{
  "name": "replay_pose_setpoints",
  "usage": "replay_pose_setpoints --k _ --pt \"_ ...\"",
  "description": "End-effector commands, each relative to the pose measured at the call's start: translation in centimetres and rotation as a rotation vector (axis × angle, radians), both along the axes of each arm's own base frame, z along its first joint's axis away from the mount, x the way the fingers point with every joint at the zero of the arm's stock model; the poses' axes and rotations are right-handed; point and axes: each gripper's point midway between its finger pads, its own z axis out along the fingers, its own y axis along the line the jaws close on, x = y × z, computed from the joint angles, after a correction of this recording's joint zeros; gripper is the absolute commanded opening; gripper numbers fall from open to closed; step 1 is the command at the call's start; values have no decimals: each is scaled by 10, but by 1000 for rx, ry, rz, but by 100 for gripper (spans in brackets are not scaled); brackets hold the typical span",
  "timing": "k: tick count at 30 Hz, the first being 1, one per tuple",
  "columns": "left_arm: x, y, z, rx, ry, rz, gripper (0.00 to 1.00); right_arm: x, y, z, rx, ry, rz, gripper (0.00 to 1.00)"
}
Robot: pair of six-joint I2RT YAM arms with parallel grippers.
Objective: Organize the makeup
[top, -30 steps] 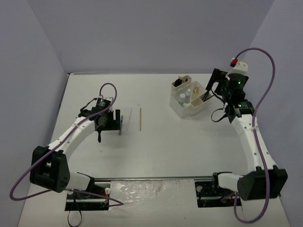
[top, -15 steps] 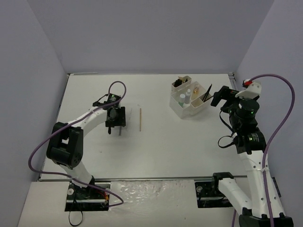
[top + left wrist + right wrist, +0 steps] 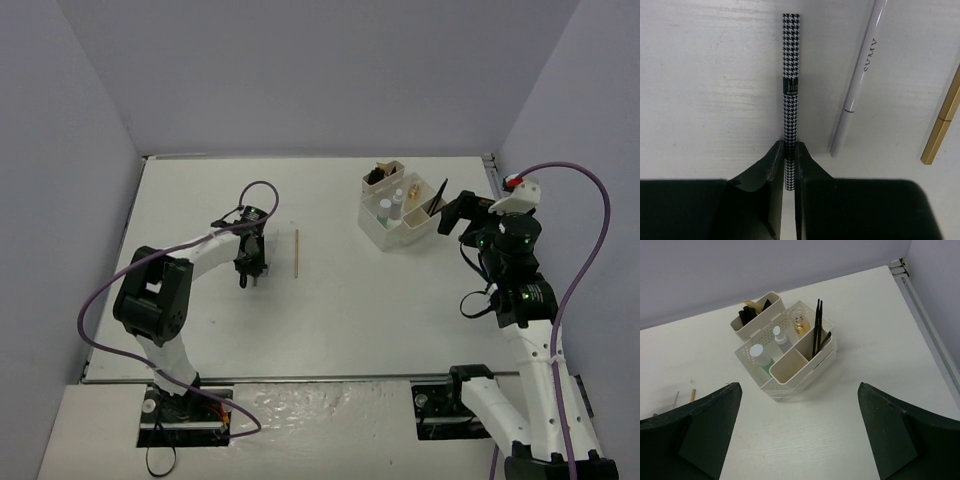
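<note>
A black-and-white houndstooth pencil (image 3: 791, 75) lies on the table, its near end between the fingers of my left gripper (image 3: 789, 147). Both jaws press against its sides. A white pencil (image 3: 860, 80) lies just right of it, and a tan-gold pencil (image 3: 945, 117) farther right. From above, the left gripper (image 3: 250, 262) points down at the table left of the tan pencil (image 3: 296, 251). My right gripper (image 3: 797, 390) is wide open and holds nothing, hovering short of the white organiser (image 3: 790, 375). In its compartments stand black pencils (image 3: 817, 325), an amber bottle (image 3: 799, 320) and a green bottle (image 3: 758, 354).
The organiser (image 3: 400, 232) stands at the back right of the table, with the right gripper (image 3: 455, 212) just to its right. A smaller side bin (image 3: 754, 320) holds dark items. A metal rail (image 3: 927, 320) runs along the table's right edge.
My left arm has turned over the pencils and its jaws have closed from wide open onto the houndstooth pencil. The right arm has drawn back from the organiser, still open.
</note>
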Motion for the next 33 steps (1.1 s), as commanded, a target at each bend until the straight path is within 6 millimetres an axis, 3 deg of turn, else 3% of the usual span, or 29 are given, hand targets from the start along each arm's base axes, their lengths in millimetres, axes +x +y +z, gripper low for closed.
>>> replay_pose_setpoints --k 1,5,8,15,19,23,27,33 --pt "1 2 10 -3 -53 26 0 4 14 23 23 -80 81 99" --pt "0 -3 35 -30 -118 4 0 4 35 24 27 -75 205 99" --pt "4 -21 76 -61 -252 -92 0 2 59 27 42 -72 329 99" --pt "-13 -95 179 -175 -635 -417 0 -12 120 27 94 -35 664 97" --pt "-40 -136 228 -224 -815 -629 0 -25 151 22 152 13 834 95" --pt "-67 -166 253 -237 -900 -809 0 -37 175 19 184 52 956 93" --pt "-85 -189 265 -232 -946 -948 0 -44 188 16 193 70 1026 92" --pt "-93 -206 273 -226 -979 -1019 0 -47 197 5 211 114 1079 88"
